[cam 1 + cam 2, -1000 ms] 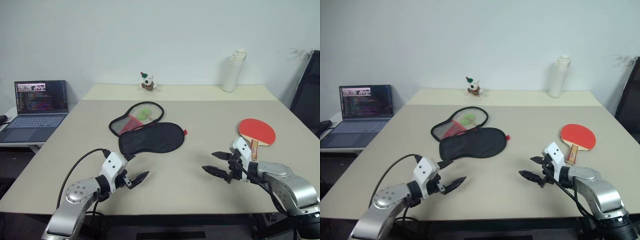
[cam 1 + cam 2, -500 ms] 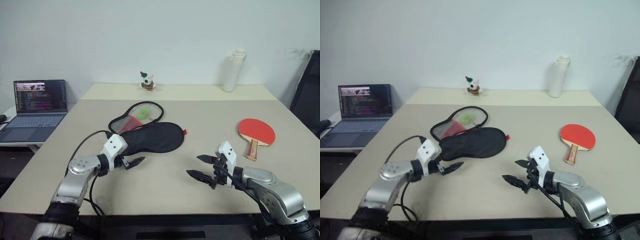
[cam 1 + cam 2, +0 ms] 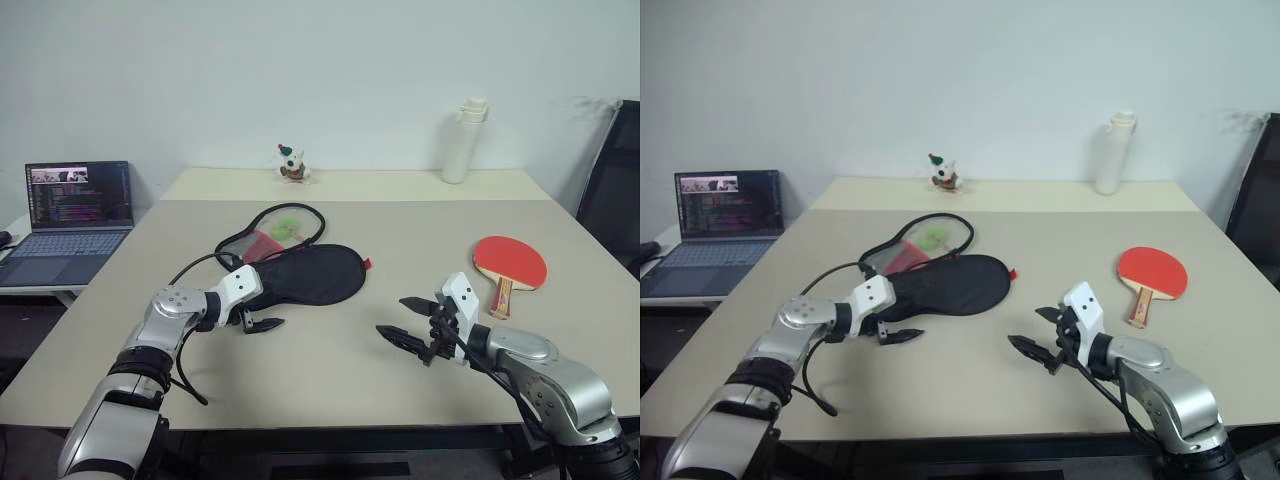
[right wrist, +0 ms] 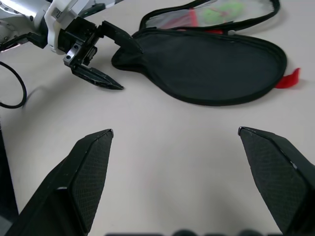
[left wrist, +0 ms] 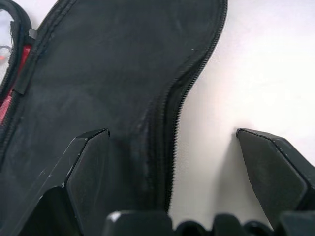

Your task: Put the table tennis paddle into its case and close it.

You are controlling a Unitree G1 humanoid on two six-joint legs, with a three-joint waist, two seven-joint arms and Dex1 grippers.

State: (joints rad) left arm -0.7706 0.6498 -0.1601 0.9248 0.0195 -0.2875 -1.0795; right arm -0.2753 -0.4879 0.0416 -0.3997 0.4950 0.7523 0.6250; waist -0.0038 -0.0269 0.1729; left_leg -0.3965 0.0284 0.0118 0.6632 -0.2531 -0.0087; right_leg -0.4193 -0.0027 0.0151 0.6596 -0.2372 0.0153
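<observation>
Since a second ago the left gripper (image 3: 252, 314) has swung forward to the narrow handle end of the case (image 3: 310, 273); the right gripper (image 3: 412, 322) has drifted only slightly inward. Both stand wide open and hold nothing. In the left wrist view one finger (image 5: 81, 169) lies over the black fabric and the other over bare table (image 3: 420, 240), the zipper edge between them. The case lies open mid-table, black half nearest, mesh half behind it. The paddle (image 3: 511, 265) rests well apart near the table's right side, handle toward the robot. To do this step well, the left should probably pinch the black rim squarely at the neck and steady the case, while the right turns back for the paddle's handle, not its face.
</observation>
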